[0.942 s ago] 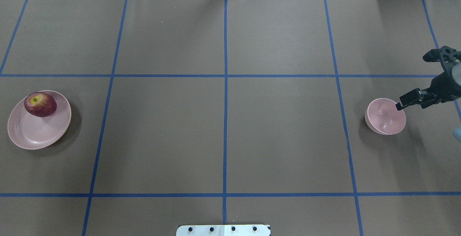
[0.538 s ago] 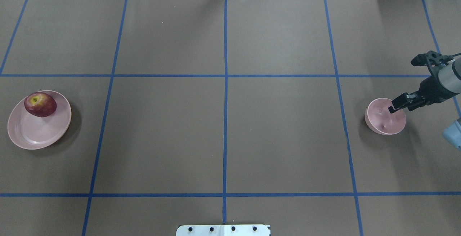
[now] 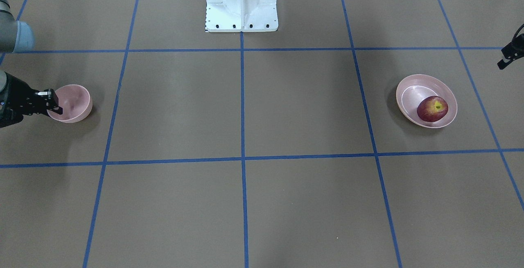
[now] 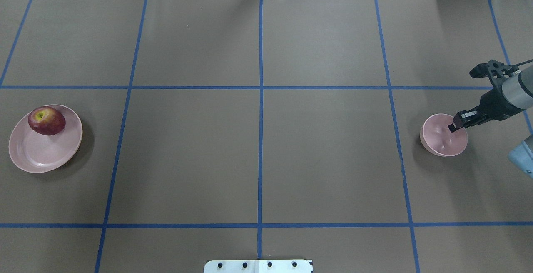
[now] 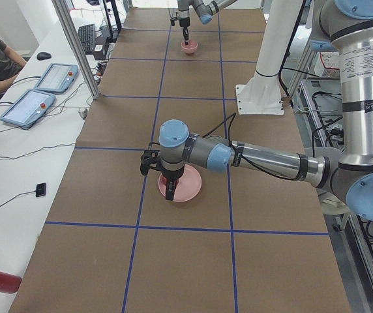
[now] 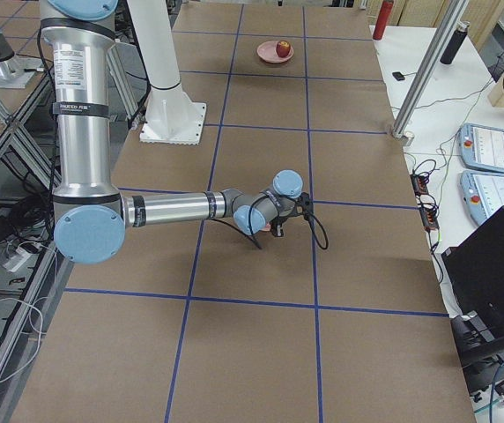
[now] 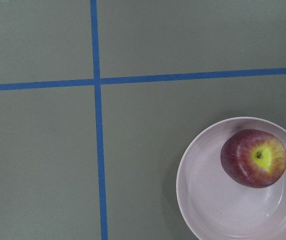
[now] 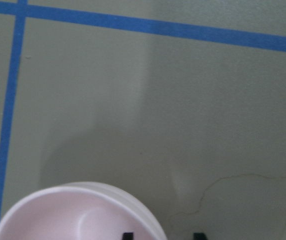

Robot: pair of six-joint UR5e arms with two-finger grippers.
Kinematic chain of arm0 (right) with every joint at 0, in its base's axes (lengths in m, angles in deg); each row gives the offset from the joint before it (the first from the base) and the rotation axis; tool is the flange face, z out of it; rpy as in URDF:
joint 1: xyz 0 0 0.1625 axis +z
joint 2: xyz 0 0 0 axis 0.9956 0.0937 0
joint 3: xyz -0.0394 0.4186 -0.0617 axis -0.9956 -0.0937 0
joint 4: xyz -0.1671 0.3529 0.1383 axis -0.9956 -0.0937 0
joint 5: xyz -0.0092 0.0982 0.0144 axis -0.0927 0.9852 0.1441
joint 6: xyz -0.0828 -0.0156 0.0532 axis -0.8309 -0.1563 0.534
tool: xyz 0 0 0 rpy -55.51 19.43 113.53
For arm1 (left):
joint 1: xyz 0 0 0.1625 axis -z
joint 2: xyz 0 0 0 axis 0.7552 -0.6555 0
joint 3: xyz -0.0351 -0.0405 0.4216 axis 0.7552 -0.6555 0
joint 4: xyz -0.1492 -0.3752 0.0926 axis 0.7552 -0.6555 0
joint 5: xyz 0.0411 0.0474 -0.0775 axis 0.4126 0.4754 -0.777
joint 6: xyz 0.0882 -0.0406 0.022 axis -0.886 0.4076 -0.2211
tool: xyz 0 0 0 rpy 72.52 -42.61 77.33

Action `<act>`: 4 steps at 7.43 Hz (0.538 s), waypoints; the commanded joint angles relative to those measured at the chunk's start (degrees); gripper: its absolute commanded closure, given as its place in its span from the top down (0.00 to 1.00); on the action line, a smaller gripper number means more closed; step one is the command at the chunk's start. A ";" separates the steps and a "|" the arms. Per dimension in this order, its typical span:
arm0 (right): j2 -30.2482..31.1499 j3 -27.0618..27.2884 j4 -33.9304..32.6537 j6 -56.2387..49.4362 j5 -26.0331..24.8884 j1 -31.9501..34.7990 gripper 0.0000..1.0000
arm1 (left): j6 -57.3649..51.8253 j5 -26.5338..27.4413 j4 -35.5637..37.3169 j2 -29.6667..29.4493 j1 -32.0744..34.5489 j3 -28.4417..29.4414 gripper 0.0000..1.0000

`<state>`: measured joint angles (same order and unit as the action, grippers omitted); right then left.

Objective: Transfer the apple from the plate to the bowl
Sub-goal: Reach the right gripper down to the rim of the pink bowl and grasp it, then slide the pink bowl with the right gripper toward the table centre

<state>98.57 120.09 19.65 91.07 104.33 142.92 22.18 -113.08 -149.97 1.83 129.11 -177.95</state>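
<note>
Currently, apple (image 4: 46, 120) sits on plate (image 4: 37, 157), bowl (image 4: 442, 144) apart.

Lighting is bright, diffuse and from overhead, and we log soft-edged shadows throughout. In the overhead view the plate (image 4: 37, 152) throws a dark crescent to its right. The bowl (image 4: 437, 150) throws a fainter one to its left and toward the robot. The brown table paper (image 4: 258, 152) reads matte, with a dimmer patch at its far right corner. The apple (image 7: 253, 158) carries a mild sheen. Both wrist views turn the paper grey-green: the left one is sharp, the right one soft, with the bowl's rim blurred at close range. In the side views the uprights lean toward the frame edges.
</note>
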 commanded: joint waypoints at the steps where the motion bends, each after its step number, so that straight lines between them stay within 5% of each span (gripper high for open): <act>1: 0.48 0.57 0.16 1.54 0.12 -0.03 0.00 | 0.07 -0.03 0.01 -0.02 0.00 -0.12 0.98; 4: -0.31 10.56 0.07 10.29 -0.15 -0.03 0.00 | 0.07 -0.03 0.01 -0.11 0.00 -0.30 0.98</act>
<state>98.78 125.92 19.73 97.06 104.14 142.92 22.25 -113.12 -149.97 1.74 129.11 -178.19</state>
